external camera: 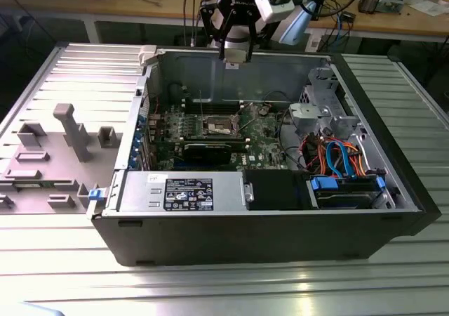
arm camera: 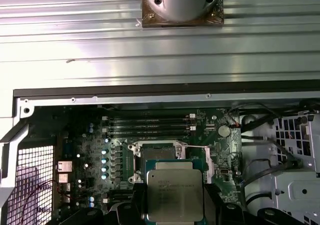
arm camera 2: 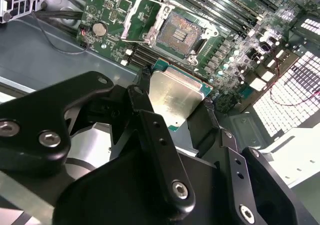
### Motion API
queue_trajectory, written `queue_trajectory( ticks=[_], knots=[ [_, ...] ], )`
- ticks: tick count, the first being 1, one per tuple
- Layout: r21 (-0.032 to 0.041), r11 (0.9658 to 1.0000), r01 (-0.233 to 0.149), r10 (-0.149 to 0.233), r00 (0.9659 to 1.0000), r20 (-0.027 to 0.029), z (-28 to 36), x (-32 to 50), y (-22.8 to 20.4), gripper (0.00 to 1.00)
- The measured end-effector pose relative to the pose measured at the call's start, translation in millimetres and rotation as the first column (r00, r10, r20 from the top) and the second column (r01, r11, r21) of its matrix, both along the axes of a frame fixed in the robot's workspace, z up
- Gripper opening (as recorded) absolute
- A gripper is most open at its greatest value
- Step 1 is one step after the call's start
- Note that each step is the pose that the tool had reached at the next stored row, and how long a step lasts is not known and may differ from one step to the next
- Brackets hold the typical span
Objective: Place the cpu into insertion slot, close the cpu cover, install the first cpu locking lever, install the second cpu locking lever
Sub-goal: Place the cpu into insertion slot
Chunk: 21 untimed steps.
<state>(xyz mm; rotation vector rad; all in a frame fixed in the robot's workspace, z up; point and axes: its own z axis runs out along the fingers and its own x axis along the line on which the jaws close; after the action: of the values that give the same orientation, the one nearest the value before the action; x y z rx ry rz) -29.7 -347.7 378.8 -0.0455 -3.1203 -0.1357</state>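
The flat square cpu (arm camera 2: 176, 96) with its dull silver metal top is held edge-on between the black jaws of the gripper (arm camera 2: 175, 92), one finger (arm camera 2: 142, 102) seen on each of two opposite sides of the chip in the second wrist view. In the first wrist view the cpu (arm camera: 174, 194) is seen from above, level, with the motherboard beneath it.

In the exterior view the gripper (external camera: 236, 55) hangs above the rear wall of the open black computer case (external camera: 266, 232), which lies on the ribbed metal worktop (external camera: 210, 288); the chip is judged well clear of the board, not yet lowered.

The insertion slot (arm camera 2: 180, 33), a square socket with a dark metal rim, is uncovered. The cpu cover (arm camera 2: 141, 15), a thin silvery hinged frame, stands swung open just beside the socket. Whether both locking levers are released cannot be told.

Task judged at its first step: chip carried, nothing seated.

Risks noted:
- Grip is on thin edges alone; a tilt or slip would drop the chip onto the contact field and bend contacts
- Rotation mismatch against the socket keys would leave the chip riding on the rim
- Raised cover stands next to the descent path; a lateral offset would bring a finger or the chip against it
- The long black memory slots (arm camera 2: 220, 5) lie near the socket, limiting finger clearance
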Motion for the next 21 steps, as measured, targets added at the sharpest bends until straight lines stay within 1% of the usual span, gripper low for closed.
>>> queue_trajectory(
  ticks=[3, 5, 10, 12, 16, 18, 19, 21],
  knots=[
    [-0.0024, 0.9991, 0.042, -0.042, 0.9991, 0.0001, -0.4, 0.0, 0.0, 0.54],
    [-0.0035, 0.9983, 0.057, -0.057, 0.9984, 0.0001, -0.6, 0.0, 0.0, 0.54],
    [-0.0041, 0.9971, 0.076, -0.076, 0.9971, 0.0001, -1.0, 0.0, -0.4, 0.54],
    [-0.0042, 0.9938, 0.111, -0.111, 0.9938, 0.0002, -2.0, 0.0, -0.5, 0.54],
    [-0.005, 0.9878, 0.155, -0.155, 0.9878, 0.0002, -3.0, 0.0, -0.5, 0.54],
    [-0.0068, 0.9865, 0.163, -0.163, 0.9866, 0.0007, -3.4, 0.0, -0.5, 0.54],
    [-0.0082, 0.9865, 0.164, -0.164, 0.9865, 0.0008, -3.4, 0.0, -0.6, 0.54],
    [-0.0088, 0.9863, 0.165, -0.165, 0.9864, 0.0009, -3.3, 0.0, -0.7, 0.54]
  ],
)
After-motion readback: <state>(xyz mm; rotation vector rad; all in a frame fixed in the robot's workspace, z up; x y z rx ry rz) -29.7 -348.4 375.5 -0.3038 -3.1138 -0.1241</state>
